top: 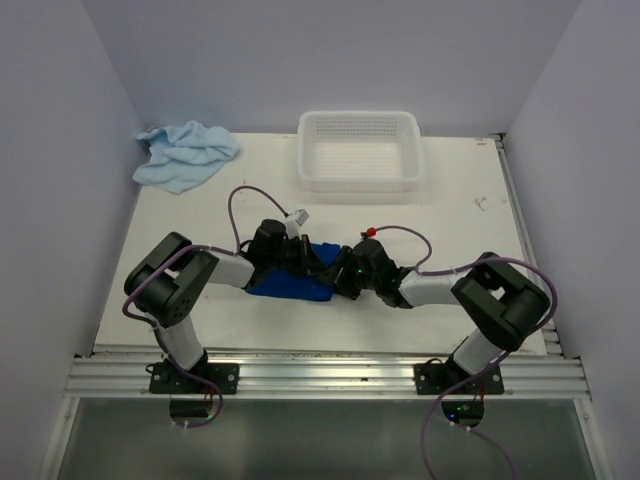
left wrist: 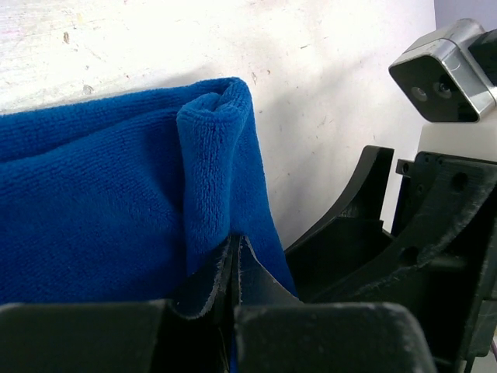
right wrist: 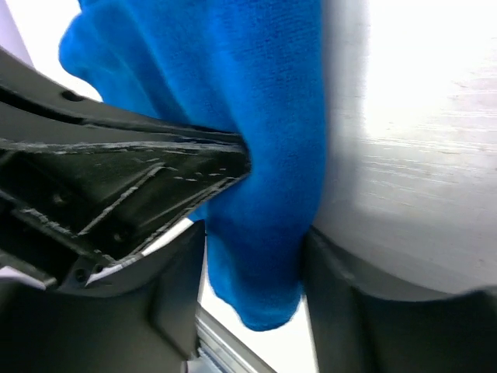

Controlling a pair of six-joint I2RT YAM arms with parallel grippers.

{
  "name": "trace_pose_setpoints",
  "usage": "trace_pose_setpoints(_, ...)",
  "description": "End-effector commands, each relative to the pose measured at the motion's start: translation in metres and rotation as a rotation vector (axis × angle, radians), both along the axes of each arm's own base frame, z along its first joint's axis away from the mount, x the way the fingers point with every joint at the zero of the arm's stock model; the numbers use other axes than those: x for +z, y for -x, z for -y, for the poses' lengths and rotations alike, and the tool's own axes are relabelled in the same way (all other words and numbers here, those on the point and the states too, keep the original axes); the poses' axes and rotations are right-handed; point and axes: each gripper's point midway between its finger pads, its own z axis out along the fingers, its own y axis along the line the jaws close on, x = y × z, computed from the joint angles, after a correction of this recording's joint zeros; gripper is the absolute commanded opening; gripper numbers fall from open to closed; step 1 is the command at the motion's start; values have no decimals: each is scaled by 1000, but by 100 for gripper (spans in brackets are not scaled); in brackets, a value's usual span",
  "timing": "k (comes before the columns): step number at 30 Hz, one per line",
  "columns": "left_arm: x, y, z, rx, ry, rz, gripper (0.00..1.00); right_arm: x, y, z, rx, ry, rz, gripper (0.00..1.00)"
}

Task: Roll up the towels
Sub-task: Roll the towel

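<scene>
The dark royal blue towel (top: 292,287) lies bunched on the white table between my two grippers. My left gripper (top: 303,262) reaches in from the left, and its jaws (left wrist: 235,247) are shut on a folded edge of this towel (left wrist: 93,210). My right gripper (top: 342,274) comes from the right. In the right wrist view the blue towel (right wrist: 264,155) fills the gap of this gripper (right wrist: 252,245) and touches both fingers (right wrist: 342,303). The pale sky blue towel (top: 185,154) lies crumpled at the table's far left corner, away from both arms.
A white perforated basket (top: 358,176) stands at the back centre of the table (top: 470,230). White walls close in the left, right and back. A metal rail (top: 330,375) runs along the near edge by the arm bases.
</scene>
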Motion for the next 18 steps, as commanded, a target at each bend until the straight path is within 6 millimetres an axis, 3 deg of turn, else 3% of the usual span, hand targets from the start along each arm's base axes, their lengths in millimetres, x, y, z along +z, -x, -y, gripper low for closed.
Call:
trace_pose_setpoints(1, 0, 2, -2, 4, -11, 12, 0, -34, 16, 18, -14, 90, -85, 51)
trace_pose_setpoints(6, 0, 1, -2, 5, -13, 7, 0, -41, 20, 29, 10, 193, -56, 33)
trace_pose_setpoints(14, 5, -5, 2, 6, -7, 9, 0, -33, 18, 36, 55, 268, 8, 1)
trace_pose_setpoints(18, 14, -12, 7, 0, 12, 25, 0, -26, 21, 42, 113, 331, 31, 0)
